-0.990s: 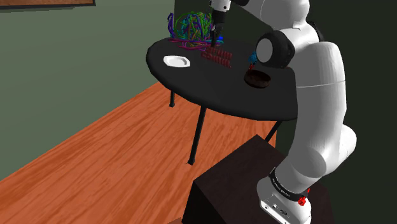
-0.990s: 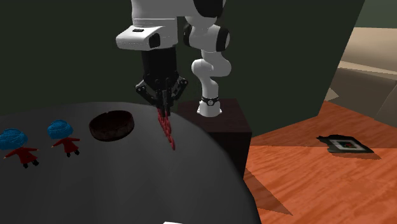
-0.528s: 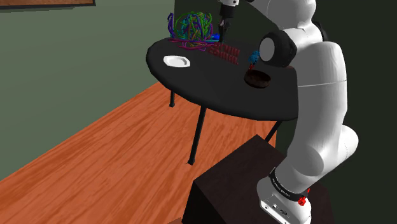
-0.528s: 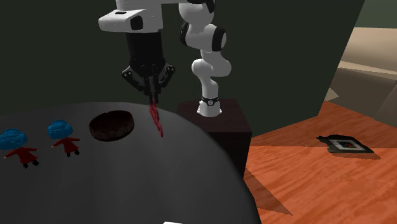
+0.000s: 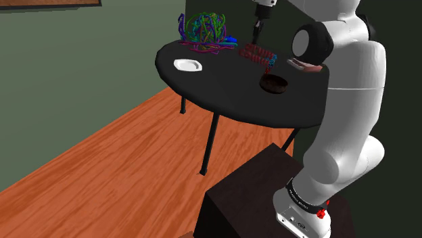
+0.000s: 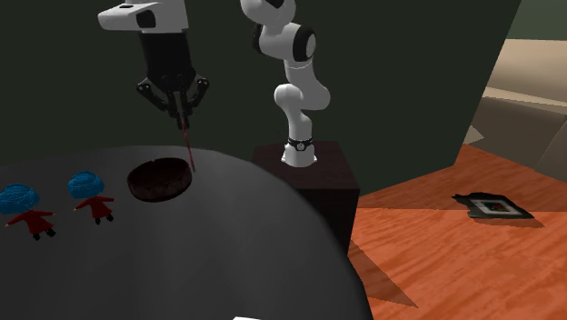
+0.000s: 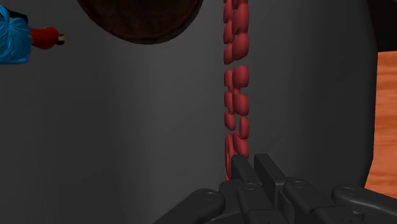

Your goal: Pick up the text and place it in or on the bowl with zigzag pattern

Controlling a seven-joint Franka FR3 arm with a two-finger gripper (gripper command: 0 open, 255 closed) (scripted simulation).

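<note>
- Table (image 5: 223, 94): round, black, on thin legs over an orange wood floor (image 5: 101, 155). The bowl sits on it, so I'll place the text in or on the bowl.
- Arm (image 5: 345, 101): white, and it rises from the dark stand (image 5: 243, 203) on the near side of the bowl in the shoulder view, then reaches over the table.
- Tangle of coloured wires (image 5: 206, 32): on the far edge of the table, well apart from the bowl, off to the shoulder view's left of it.
- My gripper (image 6: 179, 107): up in the air above the bowl, pointing down. Jaws are narrow, pinched on the top end of the text.
- Bowl (image 6: 160, 178): dark brown, upright, nothing in it.
- Text (image 6: 186, 145): a string of red letters hanging straight down from my fingers (image 7: 240, 167). Its low end is right by the bowl's rim, on the second exterior view's right of it, not inside.
- Two dolls (image 6: 94, 195): blue hair, red clothes, lying on the table near the bowl, on the second exterior view's left of it.
- Plate (image 5: 188, 65): small, white, well apart from the bowl, on the shoulder view's left of it.
</note>
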